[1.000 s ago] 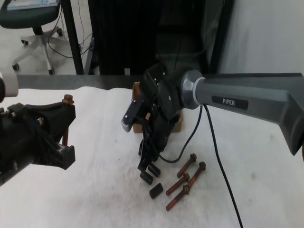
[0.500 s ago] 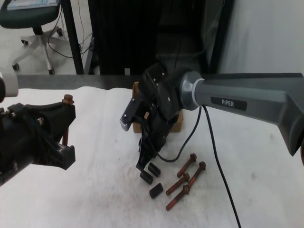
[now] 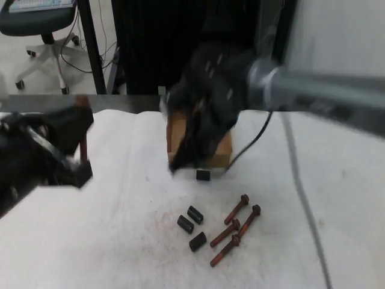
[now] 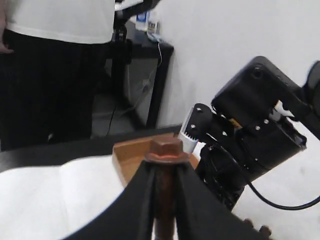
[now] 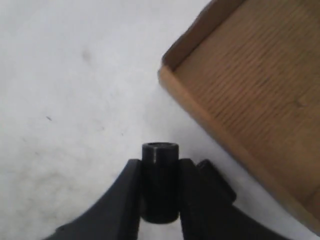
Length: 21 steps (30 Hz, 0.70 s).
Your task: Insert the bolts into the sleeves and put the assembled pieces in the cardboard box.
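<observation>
Right gripper (image 5: 160, 167), clenched on a black sleeve (image 5: 160, 185), has lifted off the bench (image 3: 120, 241) to beside the cardboard box (image 5: 200, 115). Left gripper (image 4: 164, 172) grips a bolt (image 4: 163, 149) upright at the far left, so insertion looks next.

So the right gripper (image 5: 160, 169) has a black sleeve (image 5: 160, 190) pinched between its two fingers, hollow end facing the camera. White cloth (image 5: 75, 100) lies underneath, and a corner of the cardboard box (image 5: 197, 107) sits close by, not touching the sleeve.
</observation>
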Tool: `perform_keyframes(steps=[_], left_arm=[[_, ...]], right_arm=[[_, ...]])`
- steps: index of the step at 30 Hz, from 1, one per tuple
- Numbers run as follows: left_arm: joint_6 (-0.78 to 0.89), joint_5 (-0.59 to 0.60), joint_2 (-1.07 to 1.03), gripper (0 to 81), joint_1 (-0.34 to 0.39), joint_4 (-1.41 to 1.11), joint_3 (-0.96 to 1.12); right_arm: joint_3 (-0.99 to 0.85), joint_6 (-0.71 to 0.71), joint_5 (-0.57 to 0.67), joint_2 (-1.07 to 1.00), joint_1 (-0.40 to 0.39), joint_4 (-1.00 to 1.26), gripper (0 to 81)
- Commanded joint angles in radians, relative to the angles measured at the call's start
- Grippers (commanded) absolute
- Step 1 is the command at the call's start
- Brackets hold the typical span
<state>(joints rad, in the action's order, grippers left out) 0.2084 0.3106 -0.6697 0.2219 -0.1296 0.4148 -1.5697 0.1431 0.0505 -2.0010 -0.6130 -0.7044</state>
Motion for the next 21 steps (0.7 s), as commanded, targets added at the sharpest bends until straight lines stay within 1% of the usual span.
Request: perform_keyframes(steps=[1,4,8,10,11,13,16,18,21], left_arm=[[0.126,0.032,0.003,0.3,-0.001,-0.101,0.006],[0.225,0.145,-0.031,0.3,-0.001,-0.228,0.006],[0.304,0.384,-0.141,0.3,-0.001,-0.361,0.013],[0.330,0.507,-0.224,0.3,-0.001,-0.385,0.033],[0.338,0.548,-0.266,0.3,-0.001,-0.391,0.052],[0.338,0.573,-0.337,0.3,-0.001,-0.392,0.102],[0.338,0.573,-0.431,0.3,0.002,-0.442,0.207],[0.338,0.573,-0.479,0.3,0.012,-0.499,0.280],[0.342,0.611,-0.542,0.3,0.041,-0.521,0.377]], right_arm=[[-0.007,-0.136,0.191,0.169,0.054,-0.011,0.8],[0.025,-0.178,0.343,0.270,0.108,-0.009,0.8],[0.116,-0.178,0.515,0.414,0.171,0.020,0.8],[0.178,-0.178,0.593,0.492,0.198,0.064,0.8],[0.216,-0.178,0.622,0.530,0.208,0.087,0.8],[0.299,-0.178,0.645,0.610,0.224,0.130,0.8],[0.431,-0.178,0.645,0.708,0.231,0.230,0.8],[0.534,-0.200,0.673,0.770,0.228,0.361,0.8],[0.684,-0.340,0.696,0.817,0.200,0.669,0.8]])
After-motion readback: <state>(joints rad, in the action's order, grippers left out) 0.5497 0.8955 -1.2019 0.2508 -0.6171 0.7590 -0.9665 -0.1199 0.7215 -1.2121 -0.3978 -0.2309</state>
